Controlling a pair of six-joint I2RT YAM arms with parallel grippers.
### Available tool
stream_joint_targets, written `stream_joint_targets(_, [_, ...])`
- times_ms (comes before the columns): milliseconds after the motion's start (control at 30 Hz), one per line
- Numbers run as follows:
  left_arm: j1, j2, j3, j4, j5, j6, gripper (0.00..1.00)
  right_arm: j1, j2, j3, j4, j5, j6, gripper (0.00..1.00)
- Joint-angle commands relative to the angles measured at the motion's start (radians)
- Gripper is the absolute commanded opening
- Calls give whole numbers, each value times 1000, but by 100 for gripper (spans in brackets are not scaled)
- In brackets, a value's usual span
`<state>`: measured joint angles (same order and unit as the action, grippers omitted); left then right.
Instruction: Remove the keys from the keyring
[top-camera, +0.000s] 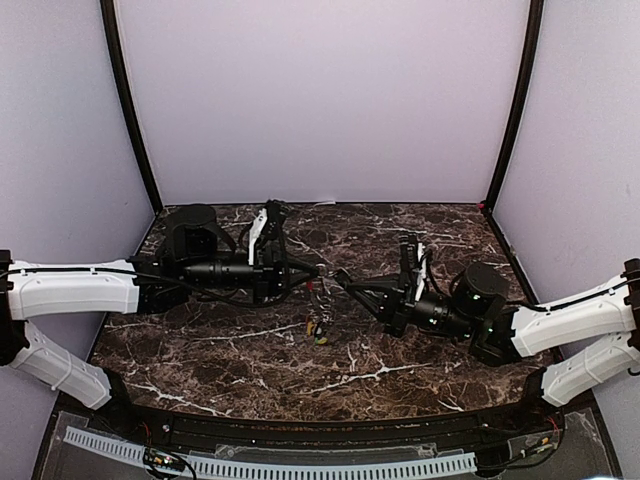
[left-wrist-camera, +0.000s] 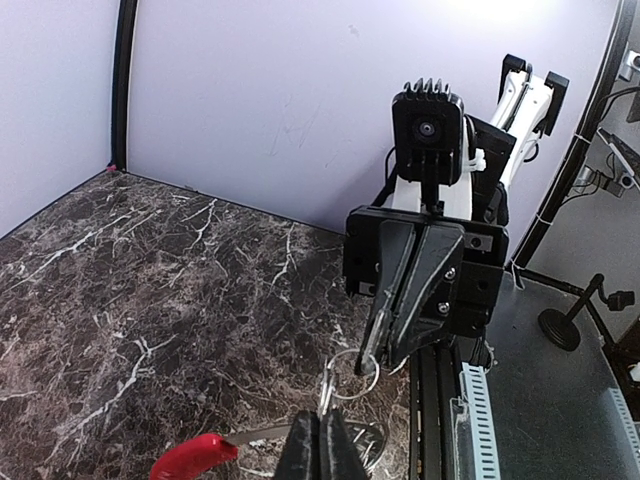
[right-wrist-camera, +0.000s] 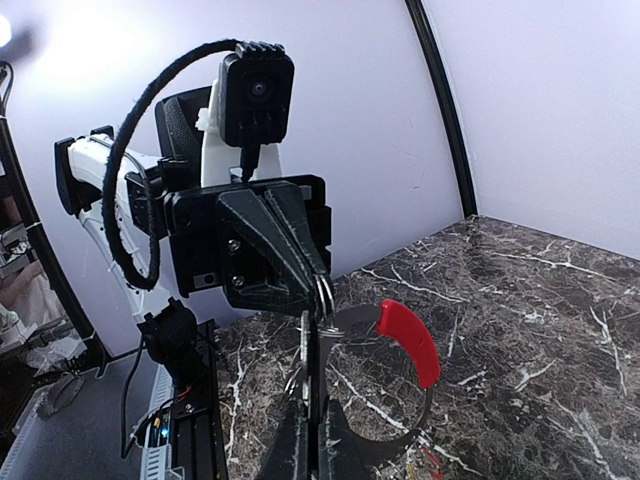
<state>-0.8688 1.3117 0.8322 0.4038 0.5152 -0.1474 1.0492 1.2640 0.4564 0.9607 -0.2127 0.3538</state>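
Keyring: hangs in mid-air over the middle of the tabletop, strung between left gripper and right gripper. Keys dangle at 6 o'clock below the meeting point, showing as yellow and red specks. No key seen lying loose on the dark, white-veined marble pattern. Judgement: nothing is off yet, so the whole removal is still to do.

Left wrist view: own jaws are pressed together on one of the small loops, thin bright wire. The right gripper, at 1 o'clock, pinches another loop. A glossy red piece sits at 8 o'clock, cut off by the frame edge.

Right wrist view: the keyring is a flat grey band curving down, with its red segment smooth and plastic-looking at 3 o'clock. The left gripper is closed on the small loops at its tips. Own jaws are closed too, with thin metal between them.
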Motion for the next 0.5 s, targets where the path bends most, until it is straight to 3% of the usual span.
stream_joint_targets(0, [24, 12, 21, -25, -43, 20, 0, 11, -53, -1, 175, 8, 7, 0])
stream_joint_targets(467, [19, 29, 25, -29, -27, 20, 0, 11, -38, 13, 188, 47, 4, 0])
